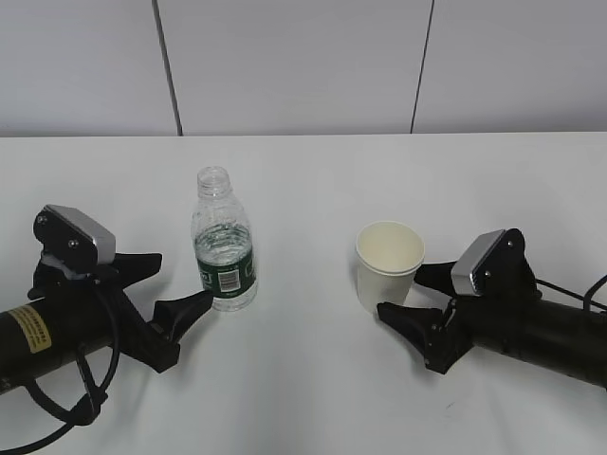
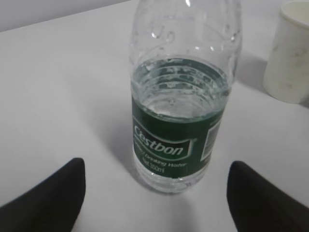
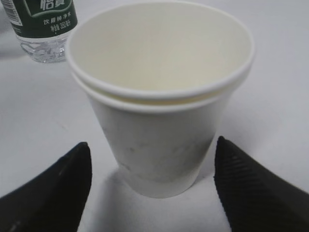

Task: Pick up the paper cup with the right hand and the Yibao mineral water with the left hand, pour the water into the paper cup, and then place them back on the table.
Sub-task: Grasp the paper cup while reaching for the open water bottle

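Nearest the exterior camera, both arms lie low over the table (image 1: 313, 398), with bare white tabletop between them. On the left side, the left hand (image 1: 174, 283) has its jaws spread wide, one fingertip just beside the base of the Yibao mineral water (image 1: 225, 242); the wrist view shows the bottle (image 2: 181, 92) standing upright, centred ahead of the two fingers and clear of both. Its neck is uncapped and water fills it partway. On the right side, the right hand (image 1: 405, 293) is likewise released, its fingers flanking the paper cup (image 1: 389, 263), which stands upright with a doubled rim showing in the wrist view (image 3: 161, 96); whether the fingertips touch it I cannot tell. Bottle and cup stand well apart. Behind them open table runs to its far edge against a grey panelled wall (image 1: 294, 66).
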